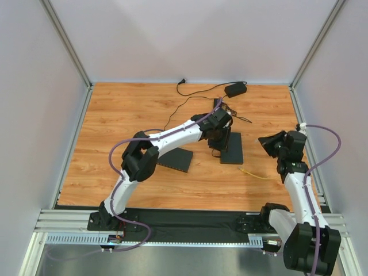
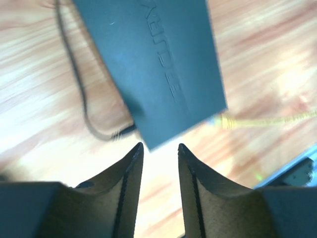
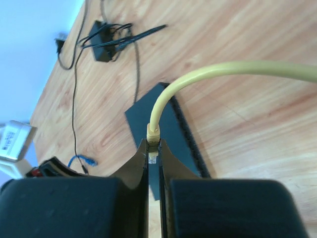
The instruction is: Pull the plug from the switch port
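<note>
The switch (image 1: 233,148) is a flat black oblong box lying mid-table; its lid with raised lettering (image 2: 158,64) fills the left wrist view. My left gripper (image 1: 220,144) hovers at its near corner, open (image 2: 159,146), with bare wood between the fingers. My right gripper (image 1: 268,144) is to the right of the switch and is shut (image 3: 153,141) on the yellow plug (image 3: 153,135). The plug is clear of the switch (image 3: 171,134), which lies below it. The yellow cable (image 3: 233,69) arcs away to the right, and a stretch of it lies on the table (image 1: 255,173).
A squarer black slab (image 1: 175,160) lies left of the switch under the left arm. A power adapter (image 1: 236,89) and thin black leads (image 1: 190,103) sit at the back. A blue lead (image 3: 81,161) shows at lower left. White walls enclose the table.
</note>
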